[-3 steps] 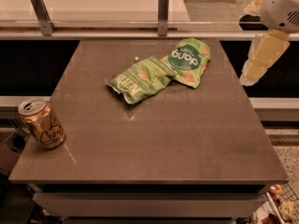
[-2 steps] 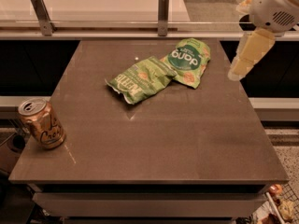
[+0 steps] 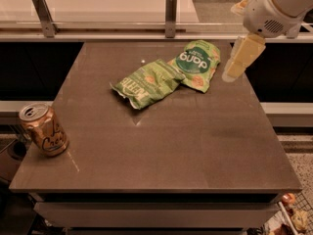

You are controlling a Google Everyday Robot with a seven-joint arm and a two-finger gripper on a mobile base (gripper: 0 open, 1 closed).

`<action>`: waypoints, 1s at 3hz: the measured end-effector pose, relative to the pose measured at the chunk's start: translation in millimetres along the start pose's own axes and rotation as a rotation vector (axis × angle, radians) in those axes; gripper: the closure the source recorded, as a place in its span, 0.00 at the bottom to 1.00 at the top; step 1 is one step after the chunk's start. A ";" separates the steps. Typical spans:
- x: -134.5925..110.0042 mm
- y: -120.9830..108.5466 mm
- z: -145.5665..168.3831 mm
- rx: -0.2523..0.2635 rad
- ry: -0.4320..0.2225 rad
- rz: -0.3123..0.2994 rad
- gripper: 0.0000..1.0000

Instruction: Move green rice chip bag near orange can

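The green rice chip bag [image 3: 196,64] lies flat at the back of the table, right of centre, with its dark round logo facing up. Its left edge touches or overlaps the duller green Kettle bag [image 3: 147,82]. The orange can [image 3: 44,129] stands upright near the table's front left corner, far from both bags. My gripper [image 3: 231,75] hangs from the white arm [image 3: 276,6] at the upper right. It points down and left, just right of the rice chip bag, above the table's right side. It holds nothing.
The dark brown table [image 3: 161,151] has its right edge close beneath the gripper. A white counter with metal rail posts [image 3: 170,13] runs along the back. There is floor clutter at the lower right [image 3: 291,214].
The gripper has moved left and slightly down, from beyond the table's right edge to close beside the rice chip bag. The bags and the can have not moved.
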State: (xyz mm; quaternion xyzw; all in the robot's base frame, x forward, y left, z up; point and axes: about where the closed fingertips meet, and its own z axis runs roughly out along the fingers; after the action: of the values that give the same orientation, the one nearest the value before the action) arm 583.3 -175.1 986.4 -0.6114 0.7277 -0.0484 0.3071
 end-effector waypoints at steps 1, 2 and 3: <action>-6.8 -8.5 17.6 0.002 0.020 0.002 0.00; -6.5 -19.4 40.4 -0.007 0.056 0.035 0.00; 7.1 -31.3 60.6 -0.014 0.060 0.117 0.00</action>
State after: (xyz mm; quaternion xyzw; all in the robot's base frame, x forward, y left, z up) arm 640.5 -170.9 948.8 -0.5681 0.7715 -0.0438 0.2831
